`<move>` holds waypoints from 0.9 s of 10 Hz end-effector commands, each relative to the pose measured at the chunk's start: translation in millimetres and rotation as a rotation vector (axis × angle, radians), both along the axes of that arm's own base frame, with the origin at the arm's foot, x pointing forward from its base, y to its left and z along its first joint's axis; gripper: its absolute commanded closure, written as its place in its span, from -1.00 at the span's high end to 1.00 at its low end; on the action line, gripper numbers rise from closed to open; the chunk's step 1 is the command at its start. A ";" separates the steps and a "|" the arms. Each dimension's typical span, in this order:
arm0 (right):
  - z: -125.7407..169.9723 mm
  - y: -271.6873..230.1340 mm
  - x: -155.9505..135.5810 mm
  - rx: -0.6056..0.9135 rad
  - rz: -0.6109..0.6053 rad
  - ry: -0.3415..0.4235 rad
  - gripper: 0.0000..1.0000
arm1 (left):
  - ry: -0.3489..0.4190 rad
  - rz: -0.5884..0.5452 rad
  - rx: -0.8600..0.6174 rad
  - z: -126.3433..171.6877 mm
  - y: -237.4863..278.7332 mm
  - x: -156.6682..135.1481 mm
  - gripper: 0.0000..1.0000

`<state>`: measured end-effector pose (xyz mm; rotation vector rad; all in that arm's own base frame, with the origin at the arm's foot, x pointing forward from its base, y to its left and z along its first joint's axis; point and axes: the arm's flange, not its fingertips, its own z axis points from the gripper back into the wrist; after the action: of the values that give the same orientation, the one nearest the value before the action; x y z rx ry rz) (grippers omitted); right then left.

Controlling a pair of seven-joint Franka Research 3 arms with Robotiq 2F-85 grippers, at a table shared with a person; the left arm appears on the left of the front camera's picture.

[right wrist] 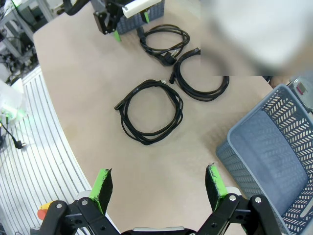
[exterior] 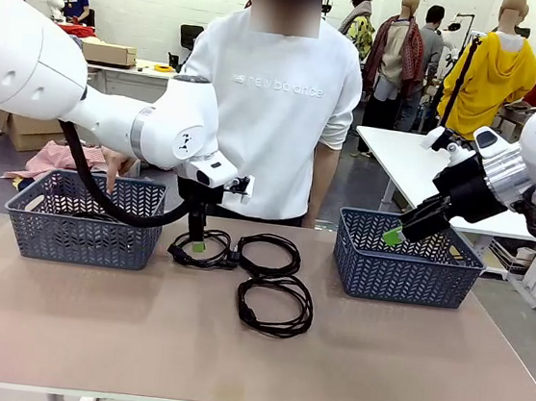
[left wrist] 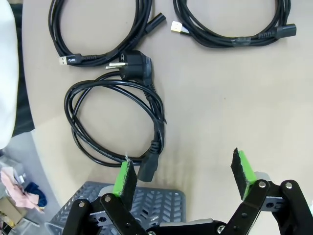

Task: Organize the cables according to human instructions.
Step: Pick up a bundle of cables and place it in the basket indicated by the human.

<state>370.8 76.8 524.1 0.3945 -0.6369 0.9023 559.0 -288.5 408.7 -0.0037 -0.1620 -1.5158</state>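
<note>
Three coiled black cables lie on the tan table between two baskets. In the front view my left gripper (exterior: 195,242) hangs open, fingers down, right over the left cable (exterior: 218,254). A second cable (exterior: 295,259) lies beside it and a third (exterior: 306,311) nearer me. In the left wrist view my left gripper (left wrist: 183,174) stands open above the table, one pad at the connector of the coil (left wrist: 159,117) below it. My right gripper (exterior: 395,236) is open and empty, raised over the right basket. From the right wrist, my right gripper (right wrist: 159,182) looks down on the three cables (right wrist: 146,140).
A blue-grey basket (exterior: 81,230) stands at the table's left and another (exterior: 400,270) at the right. A person in a white sweatshirt (exterior: 268,113) stands at the far edge behind the cables. The near half of the table is bare.
</note>
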 end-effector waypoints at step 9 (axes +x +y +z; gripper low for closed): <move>-0.9 0.0 1.1 0.022 0.007 -0.001 1.00 | 0.061 -0.060 0.078 -28.9 -19.8 38.4 1.00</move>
<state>370.8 76.8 524.2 0.3945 -0.6370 0.9024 586.0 -303.0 377.7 -0.0108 -0.0799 -1.5576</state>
